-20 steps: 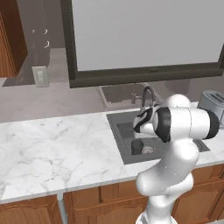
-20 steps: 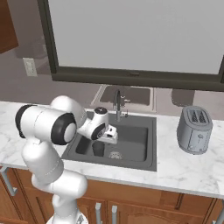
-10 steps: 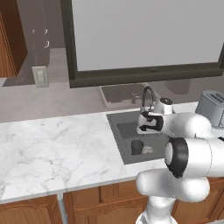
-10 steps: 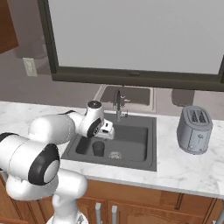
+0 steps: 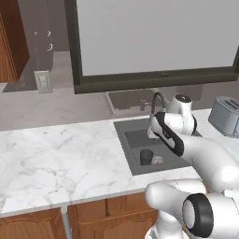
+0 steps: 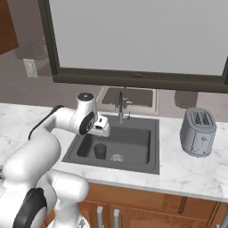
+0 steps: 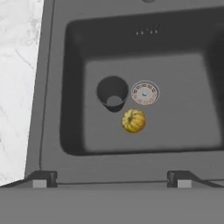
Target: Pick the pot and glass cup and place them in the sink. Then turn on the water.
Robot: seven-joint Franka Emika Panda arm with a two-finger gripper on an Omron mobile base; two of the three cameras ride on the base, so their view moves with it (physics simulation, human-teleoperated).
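The glass cup stands upright in the sink, left of the drain; it is also the dark tumbler in both base views. My gripper hovers over the basin's near rim, looking down into it, open and empty, with its fingertips spread wide. The hand hangs above the sink's left half, well above the cup. The pot and the water are out of view.
A small yellow-orange round thing lies by the drain. The dark curved faucet rises at the sink's back edge. A grey toaster stands on the white marble counter to the right.
The arm's elbow has swung down and forward while the hand stays over the sink, slightly higher. The cup has not moved and the jaws stay open.
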